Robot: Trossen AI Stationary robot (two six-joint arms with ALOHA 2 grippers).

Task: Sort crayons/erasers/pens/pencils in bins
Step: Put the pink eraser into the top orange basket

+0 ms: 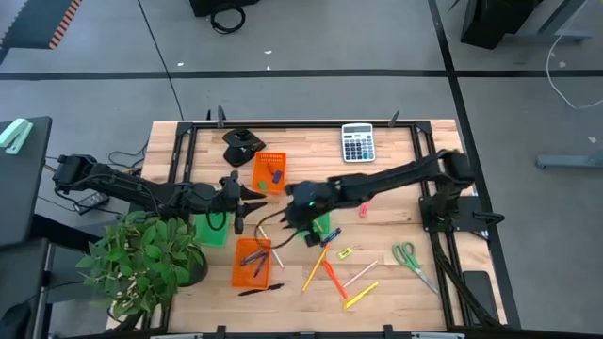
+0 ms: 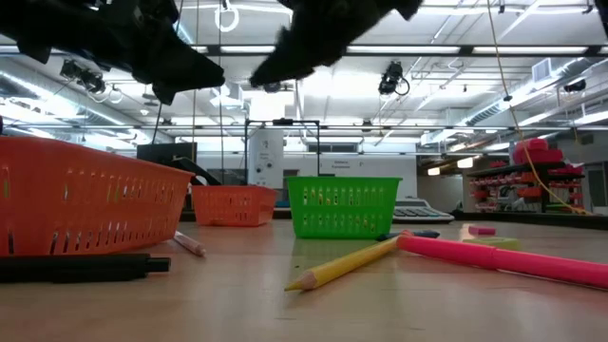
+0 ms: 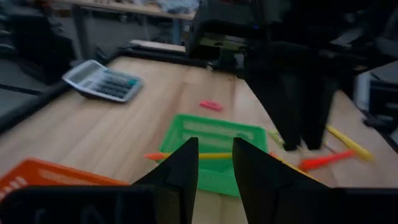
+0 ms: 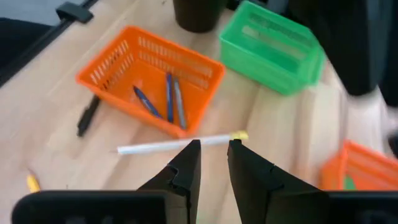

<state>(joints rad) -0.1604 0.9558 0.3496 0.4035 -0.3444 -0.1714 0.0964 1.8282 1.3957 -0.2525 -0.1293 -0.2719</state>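
Hovering above the table's middle, the right gripper holds its fingers slightly apart, empty, over a pale pencil beside the orange bin holding pens. Farther off, the left gripper, narrowly parted and empty, faces a green bin.

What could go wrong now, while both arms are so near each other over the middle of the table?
1. The left gripper and right gripper meet over the same small area, so the arms could collide.
2. The right gripper hangs above a white pencil beside the orange bin; a descent slightly off could roll it away.
3. The plant crowds the left arm's side and may snag it.
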